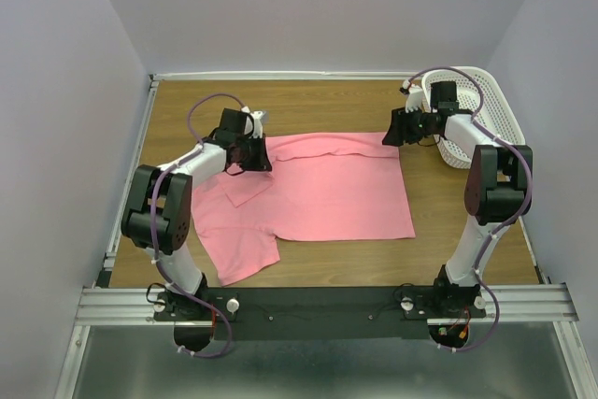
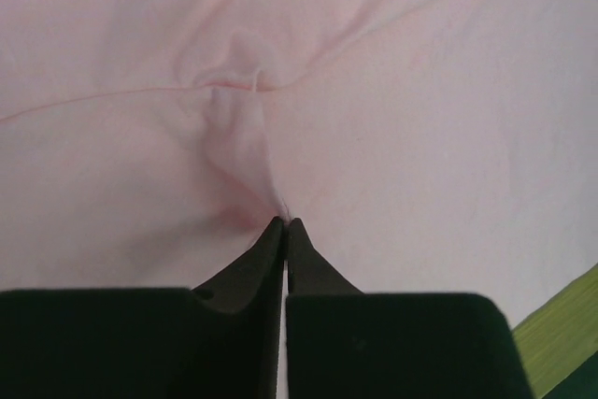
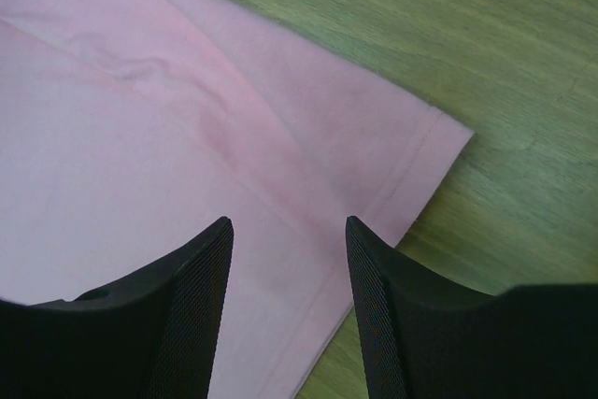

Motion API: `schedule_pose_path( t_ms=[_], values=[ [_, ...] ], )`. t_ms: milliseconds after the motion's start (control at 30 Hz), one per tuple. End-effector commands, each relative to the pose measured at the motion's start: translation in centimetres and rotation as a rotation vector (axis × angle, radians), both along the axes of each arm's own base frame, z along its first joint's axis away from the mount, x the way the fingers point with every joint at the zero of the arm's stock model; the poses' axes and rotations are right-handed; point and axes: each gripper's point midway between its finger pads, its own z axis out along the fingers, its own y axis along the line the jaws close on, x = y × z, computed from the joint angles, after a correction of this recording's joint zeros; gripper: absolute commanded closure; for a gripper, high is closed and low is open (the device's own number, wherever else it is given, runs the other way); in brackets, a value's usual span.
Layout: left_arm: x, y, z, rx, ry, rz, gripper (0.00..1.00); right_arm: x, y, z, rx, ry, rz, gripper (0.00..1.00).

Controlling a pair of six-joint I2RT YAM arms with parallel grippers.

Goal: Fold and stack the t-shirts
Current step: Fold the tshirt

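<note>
A salmon-pink t-shirt (image 1: 327,193) lies spread on the wooden table, one sleeve toward the front left. My left gripper (image 1: 254,154) is at the shirt's far left part and is shut on a pinch of its cloth (image 2: 245,151), which puckers just ahead of the closed tips (image 2: 284,224). My right gripper (image 1: 391,130) is open over the shirt's far right corner. In the right wrist view its fingers (image 3: 201,268) straddle the hem, with the corner (image 3: 439,133) just beyond them.
A white perforated plastic basket (image 1: 486,105) stands at the back right, behind the right arm. Bare wood (image 3: 448,35) lies beyond the shirt's corner. Walls close in the table on three sides.
</note>
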Motion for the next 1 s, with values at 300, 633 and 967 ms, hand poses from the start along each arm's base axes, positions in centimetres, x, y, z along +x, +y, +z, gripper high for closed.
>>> schedule_pose_path(
  t_ms=[300,633,967],
  values=[
    [-2.4,-5.0,-1.7,0.053,0.073,-0.211,0.59,-0.2,0.2,1.2,0.007,-0.032,0.01,0.4],
    [5.7,6.5,7.8,0.093,-0.235,0.337,0.37,1.0,-0.7,1.3,-0.039,-0.055,-0.013,0.39],
    [8.2,17.7,4.6,-0.014,-0.161,0.632,0.44,1.2,-0.6,1.3,-0.032,-0.054,-0.013,0.39]
  ],
)
